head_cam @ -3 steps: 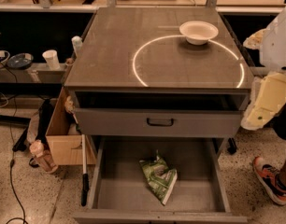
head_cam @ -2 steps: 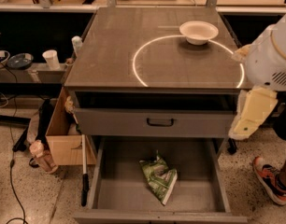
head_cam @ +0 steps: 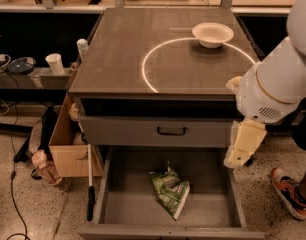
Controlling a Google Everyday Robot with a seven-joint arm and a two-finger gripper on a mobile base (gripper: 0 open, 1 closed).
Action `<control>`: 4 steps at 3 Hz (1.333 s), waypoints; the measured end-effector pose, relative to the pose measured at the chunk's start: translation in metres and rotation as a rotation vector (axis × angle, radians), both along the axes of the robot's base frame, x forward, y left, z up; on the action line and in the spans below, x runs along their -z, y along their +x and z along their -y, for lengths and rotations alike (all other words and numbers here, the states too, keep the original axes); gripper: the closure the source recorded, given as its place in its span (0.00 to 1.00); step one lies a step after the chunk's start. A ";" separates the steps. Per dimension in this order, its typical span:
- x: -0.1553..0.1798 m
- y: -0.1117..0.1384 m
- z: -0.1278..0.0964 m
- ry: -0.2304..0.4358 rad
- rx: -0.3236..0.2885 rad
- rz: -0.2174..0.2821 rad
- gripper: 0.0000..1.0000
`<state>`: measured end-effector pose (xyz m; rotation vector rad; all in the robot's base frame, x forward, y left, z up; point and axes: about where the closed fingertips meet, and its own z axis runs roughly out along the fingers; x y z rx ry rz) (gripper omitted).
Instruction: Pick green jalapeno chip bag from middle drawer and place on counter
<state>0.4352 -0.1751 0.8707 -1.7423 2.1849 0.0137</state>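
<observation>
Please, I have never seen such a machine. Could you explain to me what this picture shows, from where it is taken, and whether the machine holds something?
The white rounded shape at the right is a robot's arm. The cream piece hanging from it is its gripper, the part that grasps. The one camera looks down from above. The dark tabletop with a white circle line is the counter; a white bowl stands on that line. Below is a closed drawer front with a black handle, and under it the middle drawer, pulled open. In it lies the green jalapeno chip bag. The gripper hangs over the drawer's right wall, apart from the bag, and carries nothing that I can see.
</observation>
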 end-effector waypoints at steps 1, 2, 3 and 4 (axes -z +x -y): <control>0.031 -0.001 -0.011 0.014 -0.024 -0.016 0.00; 0.054 -0.004 -0.022 0.037 -0.041 -0.020 0.00; 0.071 -0.004 -0.033 0.026 -0.056 -0.016 0.00; 0.091 0.003 -0.043 -0.008 -0.062 -0.010 0.00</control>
